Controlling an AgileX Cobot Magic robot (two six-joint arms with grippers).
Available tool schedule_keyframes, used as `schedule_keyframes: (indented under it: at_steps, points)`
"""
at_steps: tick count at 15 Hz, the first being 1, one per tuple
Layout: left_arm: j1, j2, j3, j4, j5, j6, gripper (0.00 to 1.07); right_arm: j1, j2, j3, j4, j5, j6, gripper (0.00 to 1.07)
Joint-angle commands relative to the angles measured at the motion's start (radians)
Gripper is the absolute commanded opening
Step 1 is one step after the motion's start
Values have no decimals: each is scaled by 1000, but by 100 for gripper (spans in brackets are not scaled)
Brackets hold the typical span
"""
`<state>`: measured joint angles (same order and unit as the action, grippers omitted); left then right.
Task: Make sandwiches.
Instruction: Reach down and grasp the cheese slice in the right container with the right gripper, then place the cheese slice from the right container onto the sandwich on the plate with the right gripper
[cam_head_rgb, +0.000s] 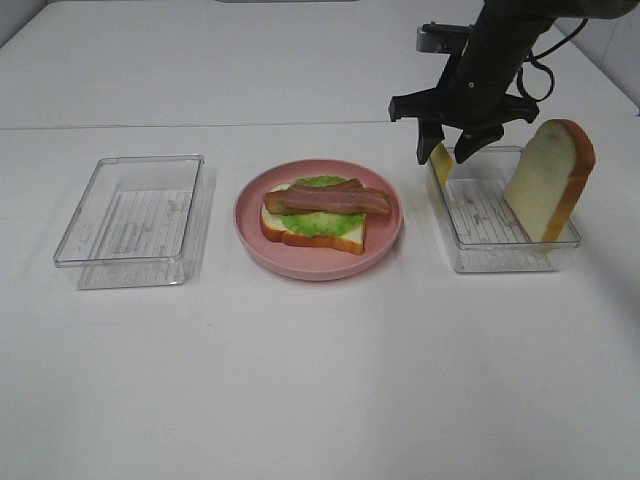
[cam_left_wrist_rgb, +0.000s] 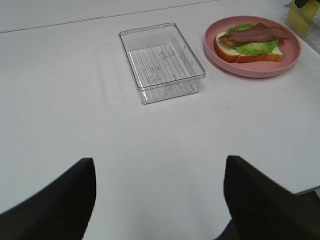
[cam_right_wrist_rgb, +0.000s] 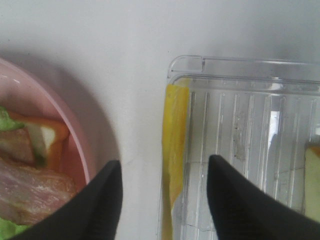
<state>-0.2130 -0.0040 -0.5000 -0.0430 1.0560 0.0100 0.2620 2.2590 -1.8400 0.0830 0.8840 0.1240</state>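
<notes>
Jaws of the right gripper (cam_head_rgb: 445, 158) stand apart, straddling the thin yellow toy cheese slice (cam_right_wrist_rgb: 175, 140) without pinching it. The slice stands on edge against the plate-side wall of the clear plastic tray (cam_head_rgb: 500, 265). It looks light, floppy and slick, so pinch its top edge. The arm points steeply down. The left gripper (cam_left_wrist_rgb: 160, 200) is spread wide and empty.

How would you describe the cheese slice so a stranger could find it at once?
Find the pink plate mid-table, then the clear box on its right. The cheese slice stands on edge against the box wall nearest the plate. It is thin and yellow, unlike the thick white bread slice leaning opposite.
</notes>
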Motion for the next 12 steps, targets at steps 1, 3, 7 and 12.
schedule_keyframes:
  at_steps: [1, 3, 7, 12]
  points:
    - [-5, -9, 2, 1, -11, 3, 69, -1, -5, -5, 4, 7, -12, 21]
    - [-5, -9, 2, 1, -11, 3, 69, -1, -9, -5, 13, 21, -21, 0]
    - [-5, -9, 2, 1, -11, 3, 69, -1, -35, -23, 64, 43, -53, 0]
    - [-5, -9, 2, 1, -11, 3, 69, -1, -148, -28, 82, 59, -63, 0]
